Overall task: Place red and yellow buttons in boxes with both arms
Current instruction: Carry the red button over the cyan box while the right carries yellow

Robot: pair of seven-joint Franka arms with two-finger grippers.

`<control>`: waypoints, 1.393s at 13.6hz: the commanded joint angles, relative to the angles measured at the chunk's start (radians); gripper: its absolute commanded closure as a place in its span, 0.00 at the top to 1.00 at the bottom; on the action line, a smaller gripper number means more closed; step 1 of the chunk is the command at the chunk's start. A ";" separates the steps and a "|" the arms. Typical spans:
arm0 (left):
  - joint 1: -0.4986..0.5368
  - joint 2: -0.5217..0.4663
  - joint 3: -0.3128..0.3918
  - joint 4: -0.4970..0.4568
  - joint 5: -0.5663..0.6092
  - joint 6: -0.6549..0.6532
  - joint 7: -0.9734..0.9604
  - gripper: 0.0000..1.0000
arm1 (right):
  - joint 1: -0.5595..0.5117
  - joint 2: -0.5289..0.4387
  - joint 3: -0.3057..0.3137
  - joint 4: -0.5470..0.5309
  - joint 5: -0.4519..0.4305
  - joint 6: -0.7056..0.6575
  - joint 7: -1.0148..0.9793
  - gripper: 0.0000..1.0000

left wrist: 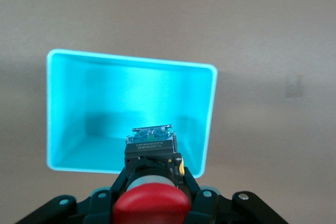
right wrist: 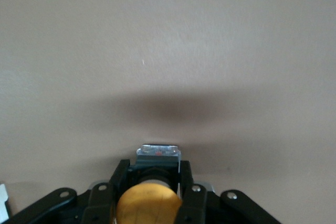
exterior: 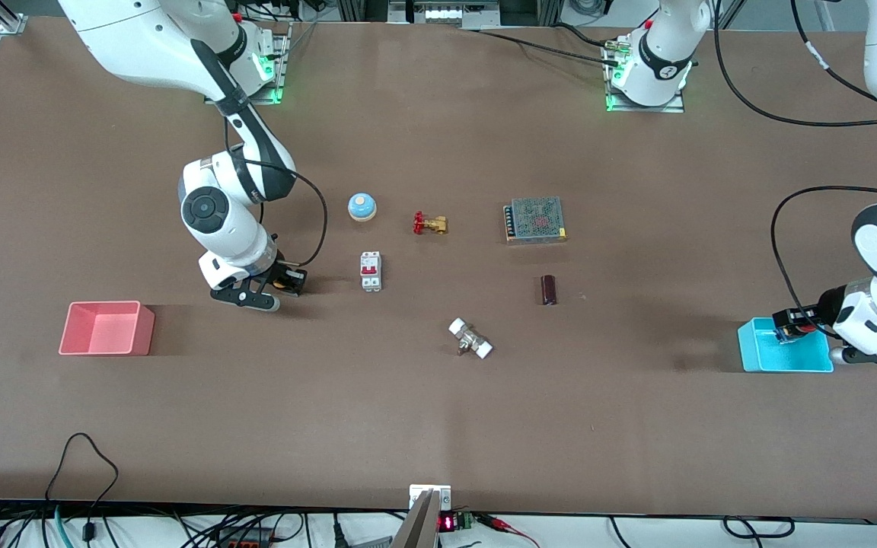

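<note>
My left gripper (exterior: 795,323) is shut on the red button (exterior: 804,329) and holds it over the cyan box (exterior: 785,359) at the left arm's end of the table. In the left wrist view the red cap (left wrist: 152,204) sits between the fingers (left wrist: 202,203), with the cyan box (left wrist: 68,108) below it. My right gripper (exterior: 286,280) is shut on the yellow button (exterior: 280,284) just above bare table, short of the pink box (exterior: 103,329). The right wrist view shows the yellow cap (right wrist: 149,206) between the fingers (right wrist: 102,203), over plain table.
Mid-table lie a blue dome bell (exterior: 361,206), a brass valve with red handle (exterior: 429,224), a white circuit breaker (exterior: 371,271), a metal mesh power supply (exterior: 535,219), a dark cylinder (exterior: 549,290) and a white-capped fitting (exterior: 470,339).
</note>
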 commanded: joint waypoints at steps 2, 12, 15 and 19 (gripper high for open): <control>0.005 0.075 -0.002 0.064 0.055 -0.004 0.024 0.22 | -0.086 -0.163 0.002 0.109 -0.009 -0.319 -0.265 0.20; 0.002 0.151 0.005 0.107 0.054 0.050 0.086 0.27 | -0.485 -0.179 -0.005 0.321 0.007 -0.515 -1.103 0.22; 0.004 0.171 0.006 0.123 0.052 0.052 0.087 0.37 | -0.506 -0.092 -0.005 0.319 0.007 -0.359 -1.122 0.22; 0.005 0.165 0.005 0.123 0.052 0.050 0.089 1.00 | -0.520 -0.004 -0.005 0.310 0.011 -0.230 -1.125 0.22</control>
